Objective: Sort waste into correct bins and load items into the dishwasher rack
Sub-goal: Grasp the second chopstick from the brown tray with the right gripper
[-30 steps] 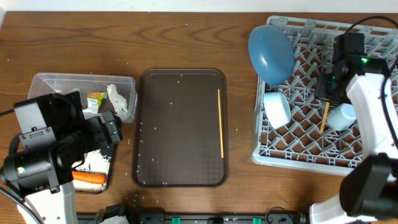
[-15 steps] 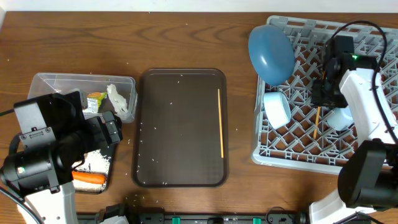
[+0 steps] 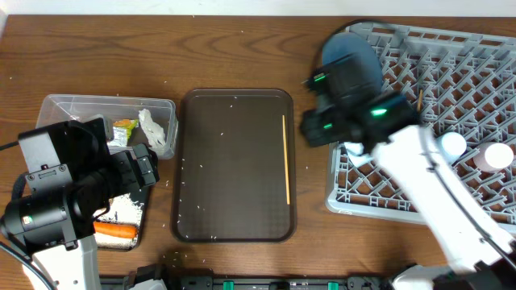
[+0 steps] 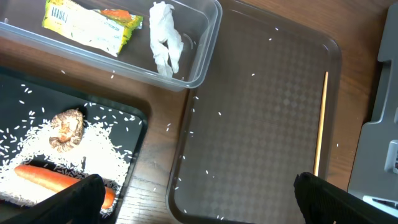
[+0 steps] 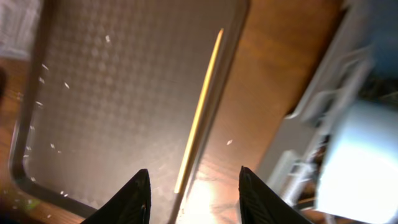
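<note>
Wooden chopstick (image 5: 200, 115) on tray (image 5: 118, 93), parted right jaws high above and to the right of it

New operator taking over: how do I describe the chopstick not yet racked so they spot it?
Look at the dark brown tray in the table's middle, left of the grey rack. Along its right edge lies a thin pale wooden chopstick, the only long straight thing among scattered rice grains.

We see one wooden chopstick (image 3: 285, 159) lying straight, left of the grey dishwasher rack (image 3: 468, 89); a blue plate (image 3: 355, 47) and two cups (image 3: 451, 145) sit inside.
</note>
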You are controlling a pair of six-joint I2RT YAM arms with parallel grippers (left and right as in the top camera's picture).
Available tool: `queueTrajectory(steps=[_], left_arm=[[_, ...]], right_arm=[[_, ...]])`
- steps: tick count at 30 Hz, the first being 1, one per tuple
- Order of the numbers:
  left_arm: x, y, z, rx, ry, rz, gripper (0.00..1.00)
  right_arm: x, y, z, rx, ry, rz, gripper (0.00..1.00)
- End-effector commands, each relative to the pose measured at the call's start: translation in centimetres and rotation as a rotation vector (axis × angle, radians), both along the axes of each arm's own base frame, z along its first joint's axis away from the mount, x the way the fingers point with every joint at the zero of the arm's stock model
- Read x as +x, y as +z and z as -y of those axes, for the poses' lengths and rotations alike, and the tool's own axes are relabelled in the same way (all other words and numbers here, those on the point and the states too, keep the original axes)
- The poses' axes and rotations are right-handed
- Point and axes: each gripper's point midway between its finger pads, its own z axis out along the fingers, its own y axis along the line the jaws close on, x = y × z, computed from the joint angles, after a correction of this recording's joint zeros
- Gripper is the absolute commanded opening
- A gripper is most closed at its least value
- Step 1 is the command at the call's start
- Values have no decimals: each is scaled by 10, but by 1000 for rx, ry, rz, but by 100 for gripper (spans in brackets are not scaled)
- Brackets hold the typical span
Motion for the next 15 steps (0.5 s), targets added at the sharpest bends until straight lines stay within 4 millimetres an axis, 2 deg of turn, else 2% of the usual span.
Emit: queueTrajectory(steps=[1, 6, 9, 15], left_arm=[[0, 3, 2, 6, -25, 10, 98], [0, 3, 2, 6, -25, 10, 98], [0, 3, 2, 6, -25, 10, 98], [0, 3, 2, 6, -25, 10, 98]], right_arm=[[-1, -48, -5, -142, -171, -64, 42], [-4, -105, -31, -189, -172, -164, 40], [0, -136, -38, -214, -185, -196, 39], [1, -174, -42, -220, -225, -266, 32]])
